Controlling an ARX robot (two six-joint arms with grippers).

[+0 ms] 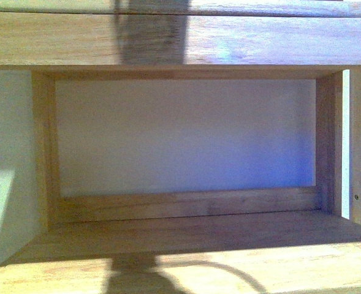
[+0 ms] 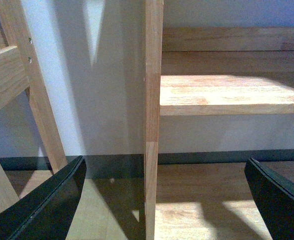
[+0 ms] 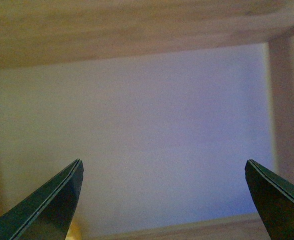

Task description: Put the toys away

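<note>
A: Two claws, both spread wide with nothing between their fingers. The left claw [image 2: 164, 200] shows a dark finger [image 2: 47, 207] at each side of its wrist view, and the right claw [image 3: 164, 200] looks the same in its own.

B: What sits closest to them?

A: For the left one, a thin upright wooden panel [image 2: 152, 115] stands edge-on straight ahead, between the fingers but apart from them. Wood floor [image 2: 211, 200] lies below, with sunlit patches. Past the panel is a shelf board [image 2: 231, 95], and behind that a pale wall [image 2: 112, 100]. A slanted wooden frame [image 2: 27, 85] stands off to one side.

B: And the right one?

A: It faces a pale back wall [image 3: 147, 135], framed by wood above and at one side.

B: The front view?

A: Nearest, a lit lower board [image 1: 186, 263] with a shadow across it. Then an open wooden cubby [image 1: 186, 205], its pale back panel [image 1: 186, 135] behind, and a top board [image 1: 260, 40] overhead.

B: The plush toy?

A: Not visible in any view; I cannot say where it is.
</note>
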